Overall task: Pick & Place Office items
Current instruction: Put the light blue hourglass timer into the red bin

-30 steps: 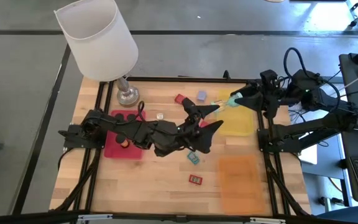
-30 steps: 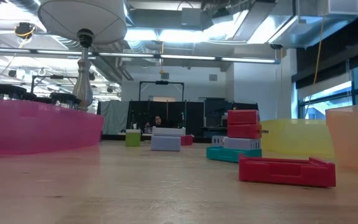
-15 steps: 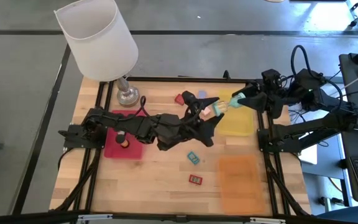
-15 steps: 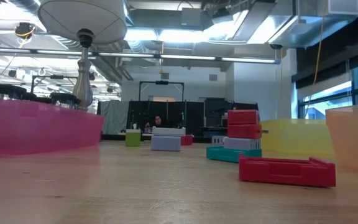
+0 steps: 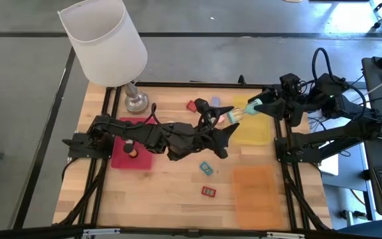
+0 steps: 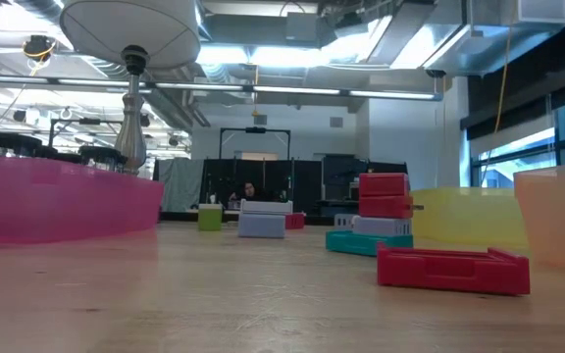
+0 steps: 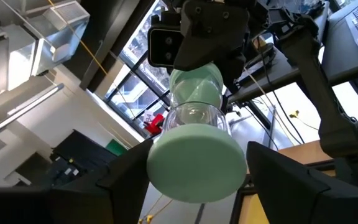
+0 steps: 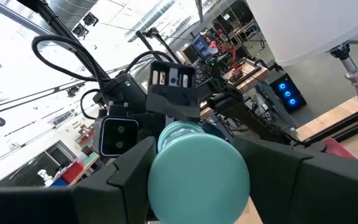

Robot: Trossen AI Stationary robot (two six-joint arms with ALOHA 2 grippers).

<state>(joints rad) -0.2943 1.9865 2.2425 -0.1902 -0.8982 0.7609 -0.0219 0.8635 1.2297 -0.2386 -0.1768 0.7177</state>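
Wooden bench (image 5: 171, 186) first, working outward from my edge. Nearest lies a flat red rectangle (image 5: 209, 192), with a flat teal rectangle (image 5: 206, 168) just beyond it, both loose on bare wood. The orange mat (image 5: 254, 192) sits to their right and the pink mat (image 5: 121, 159) well off to the left.

Past those, above the inner edge of the yellow mat (image 5: 254, 133), the two arms meet over one thing: a teal round piece (image 5: 234, 115), up off the bench. The left claw (image 5: 225, 119) has its fingers (image 7: 129, 180) on both sides of the pale teal end disc (image 7: 194, 158), closing but not yet gripping it. The right claw (image 5: 252, 106) is closed on the opposite teal end (image 8: 197, 174). Between the two caps the body looks clear and glassy.

My read is that it's light and rigid, hard plastic, so weight is no worry. The curved, smooth caps are the worry: they could roll or squirt out of flat fingers. I'd hold across the full width of a cap, square to its axis, and keep off the clear middle, which looks slickest. Once both claws grip it, any pull should run along the axis, or one end may twist free.

Farther back are a red block (image 5: 192, 105) and a lavender block (image 5: 215, 102), then the lamp base (image 5: 136, 101) at the far left.
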